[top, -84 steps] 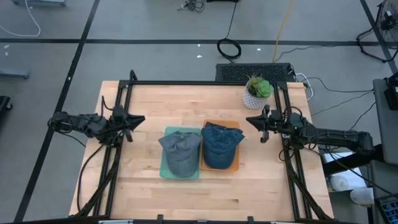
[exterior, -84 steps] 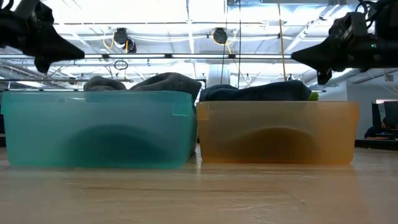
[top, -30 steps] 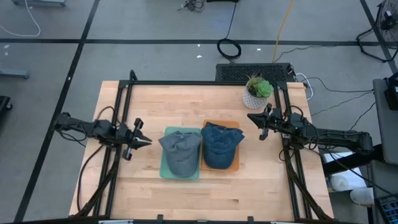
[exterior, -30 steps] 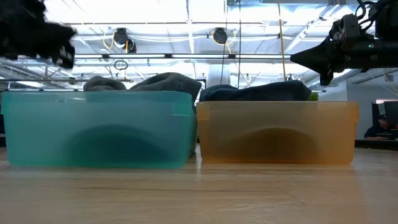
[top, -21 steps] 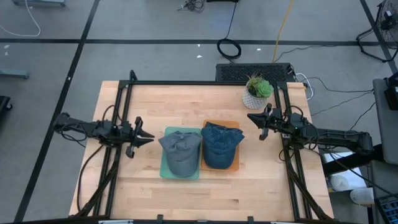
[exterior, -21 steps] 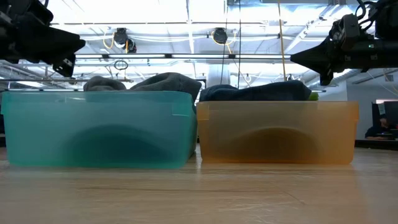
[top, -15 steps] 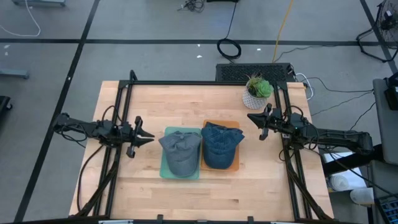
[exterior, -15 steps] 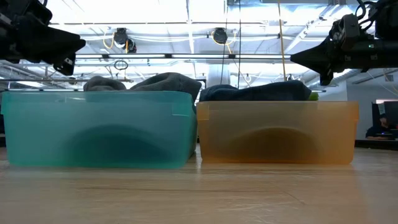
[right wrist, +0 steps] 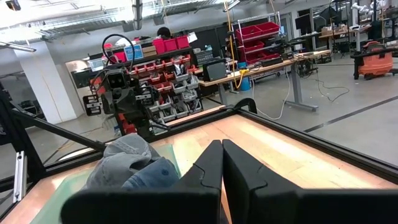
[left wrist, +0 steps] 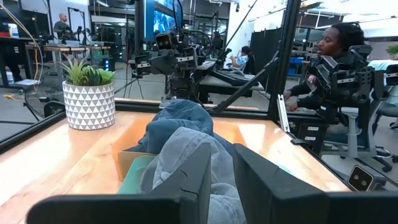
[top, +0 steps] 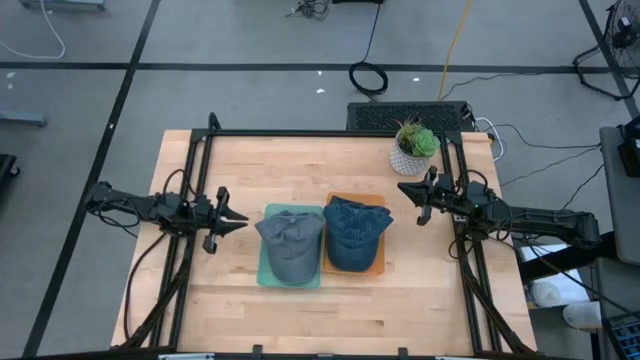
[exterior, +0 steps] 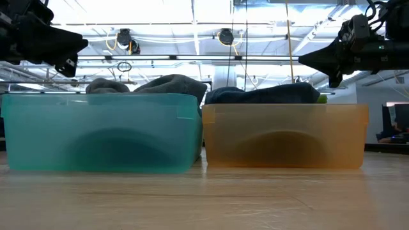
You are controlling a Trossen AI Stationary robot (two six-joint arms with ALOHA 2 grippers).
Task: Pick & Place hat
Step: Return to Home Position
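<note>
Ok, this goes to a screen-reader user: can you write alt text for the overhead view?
On a wooden table, a blue bin holding a gray cap sits beside an orange bin holding a blue cap. The left gripper and right gripper hover empty on either side, pointing inward; a potted plant stands at the table's far right corner.

Left end effector (top: 240, 219) shifted nearer gray cap (top: 291, 243).
</note>
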